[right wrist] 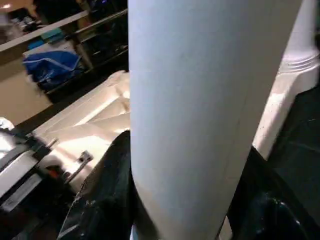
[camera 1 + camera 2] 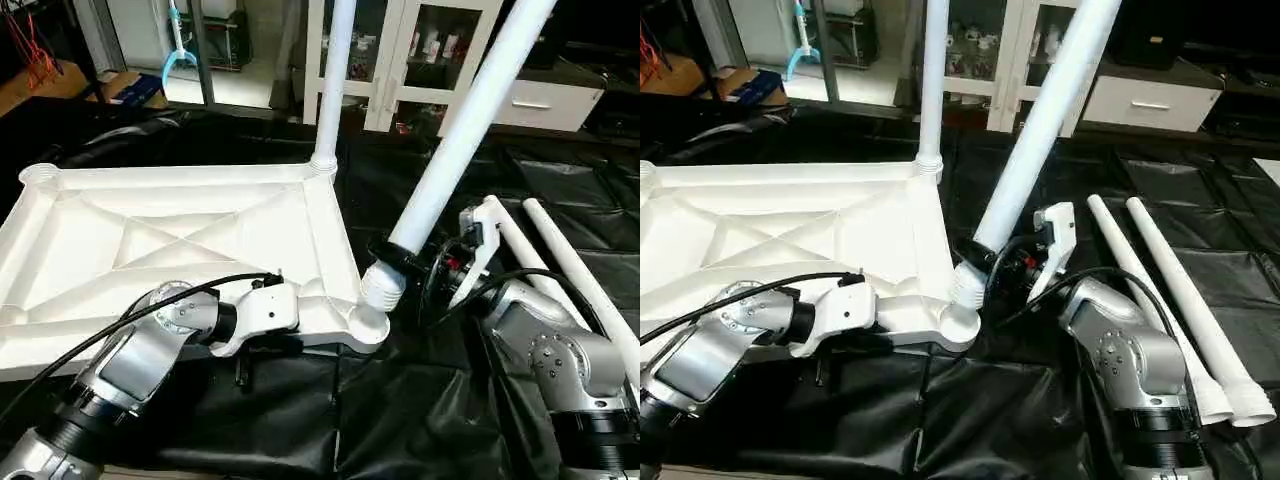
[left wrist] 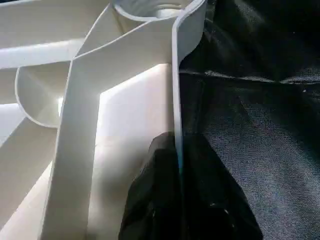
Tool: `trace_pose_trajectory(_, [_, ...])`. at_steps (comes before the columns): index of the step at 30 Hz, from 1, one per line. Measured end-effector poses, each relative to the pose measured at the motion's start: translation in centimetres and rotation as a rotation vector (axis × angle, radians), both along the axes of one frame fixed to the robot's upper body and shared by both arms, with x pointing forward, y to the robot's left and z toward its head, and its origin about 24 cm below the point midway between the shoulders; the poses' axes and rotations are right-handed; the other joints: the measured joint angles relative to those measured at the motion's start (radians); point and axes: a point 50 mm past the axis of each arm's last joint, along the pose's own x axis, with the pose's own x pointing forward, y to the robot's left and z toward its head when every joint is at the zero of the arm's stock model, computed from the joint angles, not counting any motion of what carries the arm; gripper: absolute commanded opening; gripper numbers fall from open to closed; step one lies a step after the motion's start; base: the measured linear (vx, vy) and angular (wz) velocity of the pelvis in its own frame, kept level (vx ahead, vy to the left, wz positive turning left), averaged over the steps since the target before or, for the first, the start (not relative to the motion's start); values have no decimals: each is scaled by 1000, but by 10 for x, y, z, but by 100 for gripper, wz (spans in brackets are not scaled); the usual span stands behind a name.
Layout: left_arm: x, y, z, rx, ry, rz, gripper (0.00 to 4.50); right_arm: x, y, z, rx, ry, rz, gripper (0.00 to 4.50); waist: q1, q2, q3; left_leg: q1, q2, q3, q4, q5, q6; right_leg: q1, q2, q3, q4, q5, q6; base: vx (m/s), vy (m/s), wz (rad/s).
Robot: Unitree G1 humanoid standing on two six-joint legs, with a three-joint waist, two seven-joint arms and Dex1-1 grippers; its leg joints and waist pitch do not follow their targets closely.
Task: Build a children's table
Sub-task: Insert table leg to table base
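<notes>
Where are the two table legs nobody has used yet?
The two spare legs lie side by side on the black cover, on the robot's right, just beyond its right arm and away from the tabletop.

two spare legs [image 2: 1185, 300] right of tabletop [image 2: 150, 240]

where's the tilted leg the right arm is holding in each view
Left eye view: the tilted leg slants from top right down to the near corner socket.
Right eye view: the same leg runs from top centre down to that socket.
Left wrist view: not in it; only the tabletop rim shows.
Right wrist view: it fills the centre.
Shared landmark: the upright leg.
</notes>
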Motion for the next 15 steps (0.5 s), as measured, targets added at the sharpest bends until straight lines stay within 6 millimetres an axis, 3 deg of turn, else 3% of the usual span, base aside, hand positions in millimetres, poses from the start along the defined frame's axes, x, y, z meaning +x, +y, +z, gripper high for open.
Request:
trace_pose_trajectory(7, [1,-1,-1,-12,2,-7,6,1,2,-19,64,161,48,187,1,0,0,0,0,0,0,1,-2,0,0,0,0,1,-1,0,0,0])
trace_pose_trajectory(15, [0,-1,1,-17,20,-11,6,6,0,-21,73,199,57,187,4,-3,1,-1,1,1,-2,4,2,-2,0,-1,0,1,-1,0,0,0])
